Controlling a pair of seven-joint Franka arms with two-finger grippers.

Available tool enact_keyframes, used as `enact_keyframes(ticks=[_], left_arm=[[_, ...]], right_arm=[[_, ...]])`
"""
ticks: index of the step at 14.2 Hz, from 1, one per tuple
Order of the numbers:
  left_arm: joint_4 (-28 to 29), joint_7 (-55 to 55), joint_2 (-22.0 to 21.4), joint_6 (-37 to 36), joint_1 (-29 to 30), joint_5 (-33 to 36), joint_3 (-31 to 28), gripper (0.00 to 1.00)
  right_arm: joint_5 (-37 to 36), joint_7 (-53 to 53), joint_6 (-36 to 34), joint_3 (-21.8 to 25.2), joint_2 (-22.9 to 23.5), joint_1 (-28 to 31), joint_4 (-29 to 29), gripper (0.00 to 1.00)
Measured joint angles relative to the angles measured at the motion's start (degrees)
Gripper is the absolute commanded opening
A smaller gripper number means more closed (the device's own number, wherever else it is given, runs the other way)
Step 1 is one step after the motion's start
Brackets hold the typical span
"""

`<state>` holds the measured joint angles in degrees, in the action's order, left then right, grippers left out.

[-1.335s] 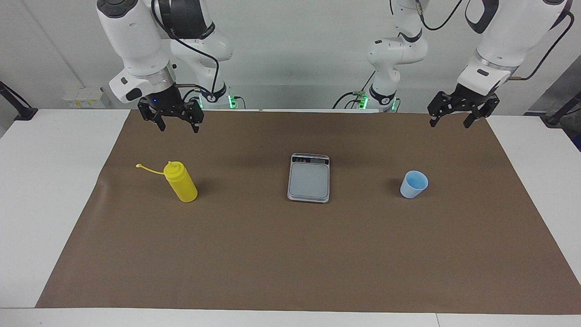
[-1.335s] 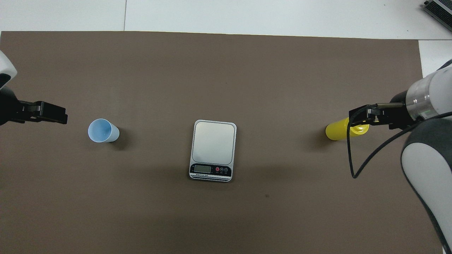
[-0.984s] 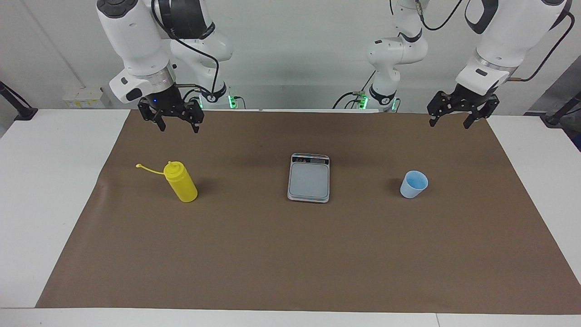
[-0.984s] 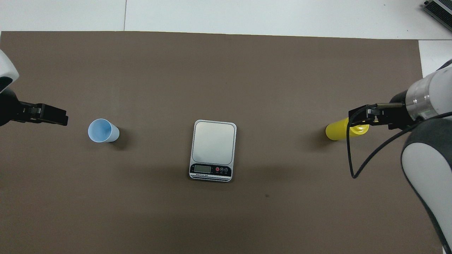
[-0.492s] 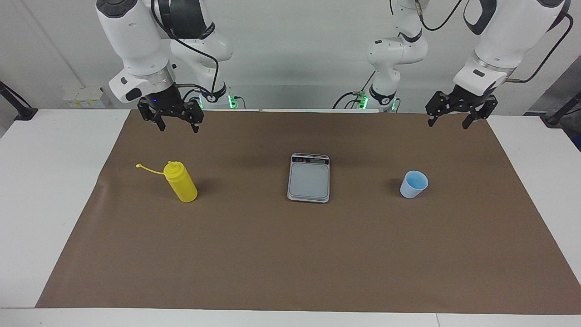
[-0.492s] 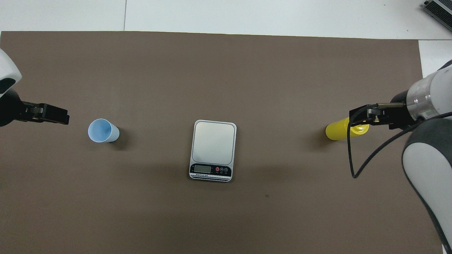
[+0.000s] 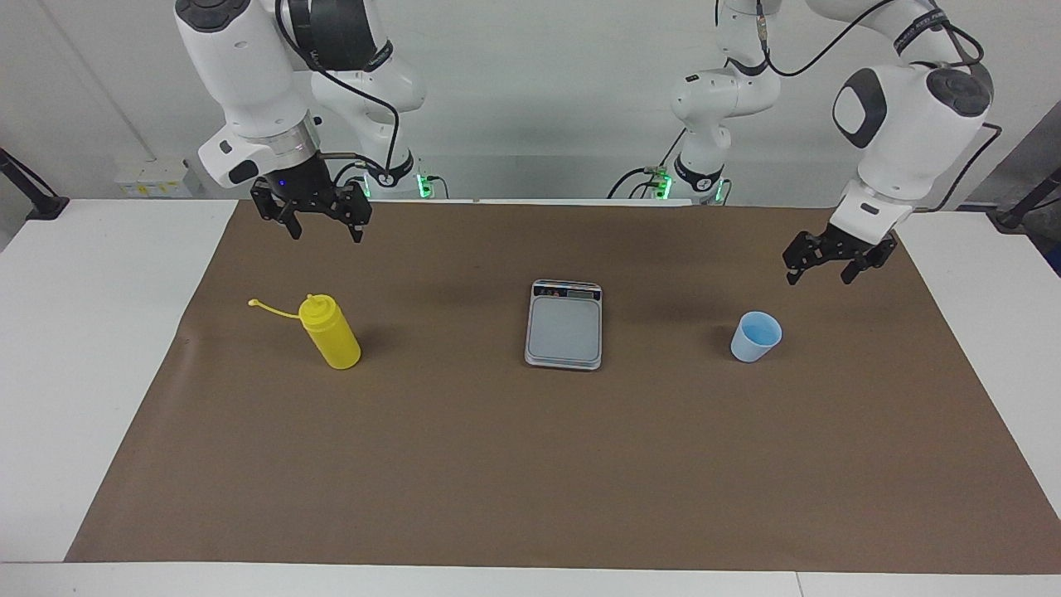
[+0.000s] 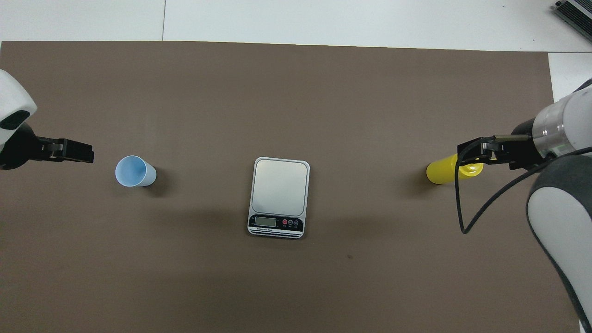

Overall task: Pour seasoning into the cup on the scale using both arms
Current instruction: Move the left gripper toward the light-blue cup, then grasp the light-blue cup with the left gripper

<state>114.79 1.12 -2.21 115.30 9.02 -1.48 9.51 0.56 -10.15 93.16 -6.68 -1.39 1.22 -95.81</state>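
Cup [image 7: 755, 337] beside scale [image 7: 564, 324] (apart); L claw [image 7: 816, 265] open nearby.

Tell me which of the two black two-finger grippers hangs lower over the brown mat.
The left gripper, hanging low beside the small pale blue plastic cup. The right gripper waits higher, above the bright yellow squeeze bottle.

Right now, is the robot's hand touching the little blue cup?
Apart. In the facing view the left gripper hangs open in the air, with bare brown mat between it and the cup.
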Motion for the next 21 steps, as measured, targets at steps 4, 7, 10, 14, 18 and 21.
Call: enact_keyframes(ticks=[4, 7, 10, 14, 18, 21], left_arm=[[7.5, -1.9, 3.3, 12.5, 0.0, 0.0, 0.1, 1.0], [11.1, -4.2, 4.2, 17.6, 0.0, 0.0, 0.2, 1.0], [11.6, -8.0, 6.1, 19.2, -0.1, 0.0, 0.8, 1.0], [12.3, -9.1, 7.4, 20.0, -0.4, 0.0, 0.9, 0.08], [12.3, -9.1, 7.5, 20.2, -0.4, 0.0, 0.9, 0.0], [10.5, -9.0, 7.6, 19.3, -0.4, 0.0, 0.9, 0.0]], right_arm=[[0.0, 0.0, 0.0, 0.0, 0.0, 0.0, 0.0, 1.0], [0.0, 0.0, 0.0, 0.0, 0.0, 0.0, 0.0, 1.0], [0.0, 0.0, 0.0, 0.0, 0.0, 0.0, 0.0, 1.0], [0.0, 0.0, 0.0, 0.1, 0.0, 0.8, 0.0, 1.0], [0.0, 0.0, 0.0, 0.1, 0.0, 2.0, 0.0, 1.0], [0.0, 0.0, 0.0, 0.1, 0.0, 2.2, 0.0, 1.0]])
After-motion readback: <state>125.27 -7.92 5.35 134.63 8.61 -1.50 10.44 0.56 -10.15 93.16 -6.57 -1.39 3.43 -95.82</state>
